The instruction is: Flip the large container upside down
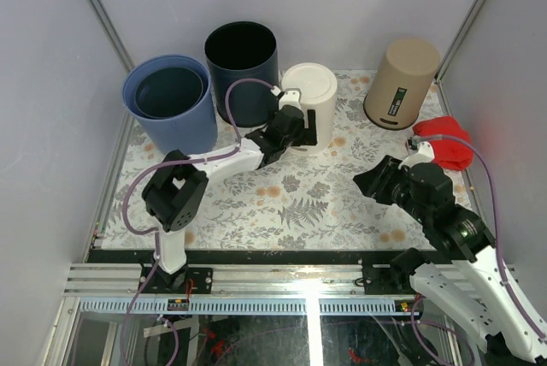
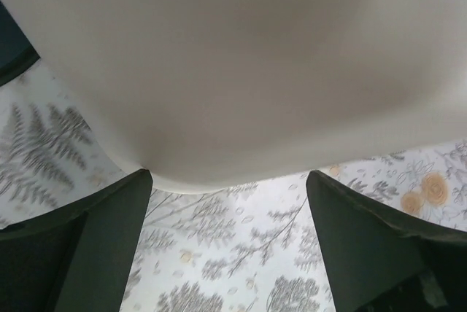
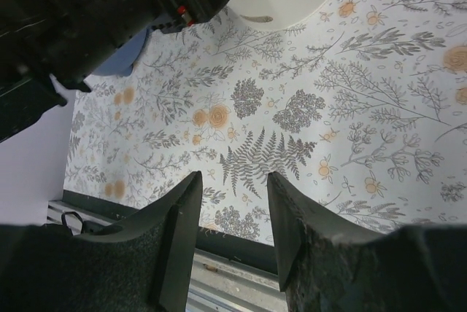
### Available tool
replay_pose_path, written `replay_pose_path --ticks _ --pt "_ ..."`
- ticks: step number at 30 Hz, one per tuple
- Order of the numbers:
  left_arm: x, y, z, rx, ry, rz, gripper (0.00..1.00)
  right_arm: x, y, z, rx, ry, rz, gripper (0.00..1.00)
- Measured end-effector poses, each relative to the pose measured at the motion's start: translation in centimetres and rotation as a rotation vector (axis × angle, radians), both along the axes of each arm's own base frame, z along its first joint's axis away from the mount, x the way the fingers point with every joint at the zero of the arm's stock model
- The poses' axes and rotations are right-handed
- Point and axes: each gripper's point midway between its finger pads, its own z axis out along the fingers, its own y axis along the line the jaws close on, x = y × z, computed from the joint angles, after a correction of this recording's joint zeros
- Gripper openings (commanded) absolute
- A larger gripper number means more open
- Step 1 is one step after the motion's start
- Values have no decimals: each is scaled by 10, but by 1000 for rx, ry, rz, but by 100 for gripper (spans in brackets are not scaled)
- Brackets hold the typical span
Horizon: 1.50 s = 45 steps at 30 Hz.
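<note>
The left pincer (image 1: pixel 298 129) sits low against the near side of the white container (image 1: pixel 311 103), jaws spread wide. In the left wrist view its 2 dark fingers (image 2: pixel 95 243) stand far apart at the bottom of the picture, with the container's pale wall filling everything above them. The wall is broader than the gap, and only patterned counter (image 1: pixel 299 203) shows between the fingertips. The left fingertip seems to meet the container's lower edge, though I cannot tell whether it really touches. Nothing is gripped.

The white container stands at the back middle of the counter, with a closed, flat, ringed face on top. It is just right of the dark navy bin (image 1: pixel 242 62) and may touch it. Left of that is a blue bin (image 1: pixel 175 131) with a second blue one nested inside, both open upward. Toward the back right corner a tan container (image 1: pixel 400 84) leans with its closed end up, well apart from the white one. A red cloth (image 1: pixel 449 145) lies just in front of it.

The right pincer (image 3: pixel 233 175) hangs over bare counter on the right, about half open and holding nothing, with fern print visible between its fingers.
</note>
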Motion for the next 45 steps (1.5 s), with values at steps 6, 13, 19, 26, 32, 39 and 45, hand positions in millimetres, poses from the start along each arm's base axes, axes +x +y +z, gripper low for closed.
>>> replay_pose_path --ticks 6,13,19,26,32,39,45 --pt "34 -35 -2 -25 -45 -30 86 -11 -17 12 -11 -5 -50 48" --pt "73 -73 -6 -44 -96 -67 87 -19 -27 11 -39 26 -78 48" --pt "92 -93 -26 -59 -94 -96 88 -19 -30 9 -55 36 -91 48" --pt "117 -99 -44 -84 -96 -106 88 -21 -33 9 -72 53 -98 48" --pt "118 -90 -36 -92 -106 -96 88 -22 -36 10 -85 50 -101 49" --pt "79 -66 28 -111 -133 -105 89 -9 -27 10 -91 32 -84 50" --pt "33 -25 140 -173 -250 -91 93 25 -4 6 -129 20 -38 51"
